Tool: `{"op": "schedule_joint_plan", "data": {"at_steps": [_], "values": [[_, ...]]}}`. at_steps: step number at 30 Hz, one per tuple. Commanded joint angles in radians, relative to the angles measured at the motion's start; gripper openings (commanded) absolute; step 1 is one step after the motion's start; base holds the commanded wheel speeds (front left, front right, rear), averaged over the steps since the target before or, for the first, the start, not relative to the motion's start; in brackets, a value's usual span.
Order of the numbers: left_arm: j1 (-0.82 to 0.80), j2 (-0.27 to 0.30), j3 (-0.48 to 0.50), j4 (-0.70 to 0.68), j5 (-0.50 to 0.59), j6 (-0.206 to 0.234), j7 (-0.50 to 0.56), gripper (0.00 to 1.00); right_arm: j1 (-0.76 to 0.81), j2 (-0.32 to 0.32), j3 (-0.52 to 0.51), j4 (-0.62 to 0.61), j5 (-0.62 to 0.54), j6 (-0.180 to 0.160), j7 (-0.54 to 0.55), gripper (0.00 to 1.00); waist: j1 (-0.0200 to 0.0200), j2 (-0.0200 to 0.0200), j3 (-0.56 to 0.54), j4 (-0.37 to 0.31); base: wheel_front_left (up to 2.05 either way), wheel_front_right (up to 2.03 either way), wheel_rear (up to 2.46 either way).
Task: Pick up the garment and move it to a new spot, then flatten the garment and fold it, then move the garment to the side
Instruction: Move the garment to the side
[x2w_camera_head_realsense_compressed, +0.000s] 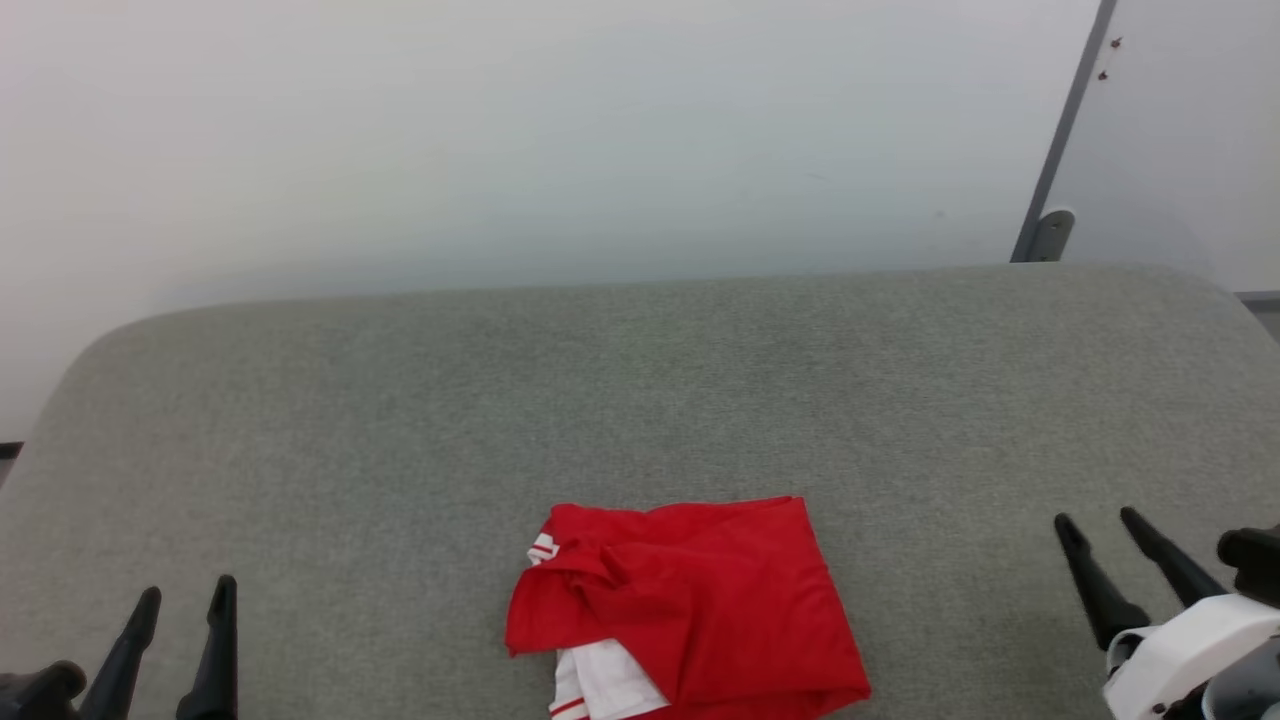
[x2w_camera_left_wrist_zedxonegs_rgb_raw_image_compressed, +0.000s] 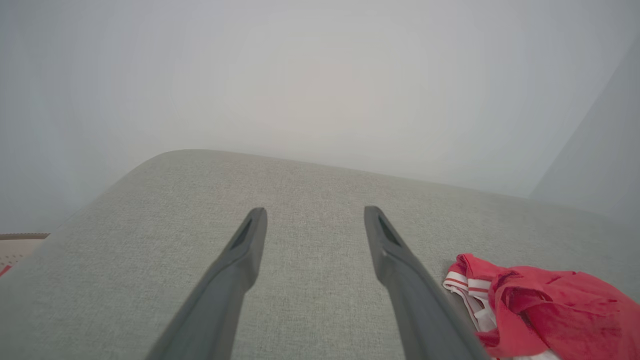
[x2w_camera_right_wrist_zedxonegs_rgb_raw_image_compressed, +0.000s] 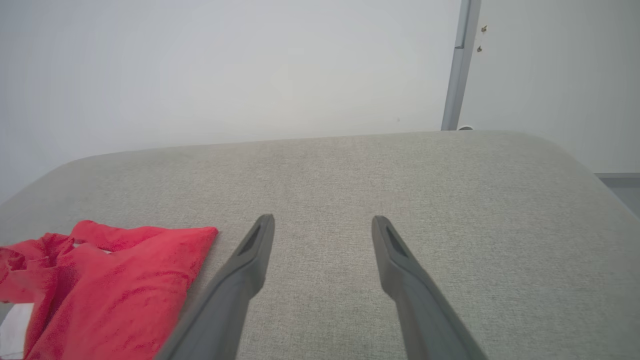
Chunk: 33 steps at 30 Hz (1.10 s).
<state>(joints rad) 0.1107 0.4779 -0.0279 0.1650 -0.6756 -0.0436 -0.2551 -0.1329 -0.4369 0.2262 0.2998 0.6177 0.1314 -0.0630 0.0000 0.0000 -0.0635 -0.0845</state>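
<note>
The garment (x2w_camera_head_realsense_compressed: 700, 600) is a red shirt with white, red-striped sleeve trim, lying crumpled near the front middle of a grey padded surface (x2w_camera_head_realsense_compressed: 640, 380). The left wrist view has the garment (x2w_camera_left_wrist_zedxonegs_rgb_raw_image_compressed: 545, 305) at its lower right; the right wrist view has the garment (x2w_camera_right_wrist_zedxonegs_rgb_raw_image_compressed: 110, 290) at its lower left. My left gripper (x2w_camera_head_realsense_compressed: 185, 595) stands open at the lower left, well left of the shirt, nothing between its fingers (x2w_camera_left_wrist_zedxonegs_rgb_raw_image_compressed: 250, 235). At the lower right my right gripper (x2w_camera_head_realsense_compressed: 1095, 520) is open too, apart from the shirt, its fingers (x2w_camera_right_wrist_zedxonegs_rgb_raw_image_compressed: 262, 235) over bare fabric.
The grey surface has rounded far corners and ends against a pale wall (x2w_camera_head_realsense_compressed: 560, 140). A grey vertical post (x2w_camera_head_realsense_compressed: 1060, 130) with a bracket stands behind the far right corner. Bare padding lies left, right and beyond the shirt.
</note>
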Motion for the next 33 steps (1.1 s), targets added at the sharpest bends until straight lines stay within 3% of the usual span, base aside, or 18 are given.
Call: {"op": "schedule_joint_plan", "data": {"at_steps": [1, 10, 16, 25, 33], "values": [[-0.005, 0.004, 0.001, -0.004, 0.000, 0.001, 0.002, 1.00, -0.002, 0.007, 0.011, -0.005, 0.013, -0.002, 0.014, 1.00, 0.0000, 0.0000, 0.002, 0.013, 0.00, 0.00, 0.00], [-0.016, 0.006, -0.021, -0.016, -0.002, -0.004, 0.022, 1.00, -0.062, 0.045, 0.128, -0.016, 0.080, -0.002, 0.170, 1.00, 0.0000, 0.0000, 0.025, 0.088, 0.00, 0.00, 0.00], [-0.032, 0.001, -0.044, -0.011, 0.003, -0.009, 0.032, 1.00, -0.115, 0.061, 0.180, 0.016, 0.115, -0.002, 0.342, 1.00, 0.0000, 0.0000, 0.046, 0.139, 0.00, 0.00, 0.00], [-0.070, -0.009, -0.072, 0.005, 0.004, -0.024, 0.034, 1.00, -0.178, 0.081, 0.150, 0.092, 0.089, -0.001, 0.542, 1.00, 0.0000, 0.0000, 0.096, 0.199, 0.00, 0.00, 0.00], [-0.130, -0.024, -0.096, 0.042, 0.001, -0.042, 0.023, 1.00, -0.248, 0.145, 0.101, 0.195, 0.066, -0.001, 0.672, 1.00, 0.0000, 0.0000, 0.156, 0.245, 0.00, 0.00, 0.00]]}}
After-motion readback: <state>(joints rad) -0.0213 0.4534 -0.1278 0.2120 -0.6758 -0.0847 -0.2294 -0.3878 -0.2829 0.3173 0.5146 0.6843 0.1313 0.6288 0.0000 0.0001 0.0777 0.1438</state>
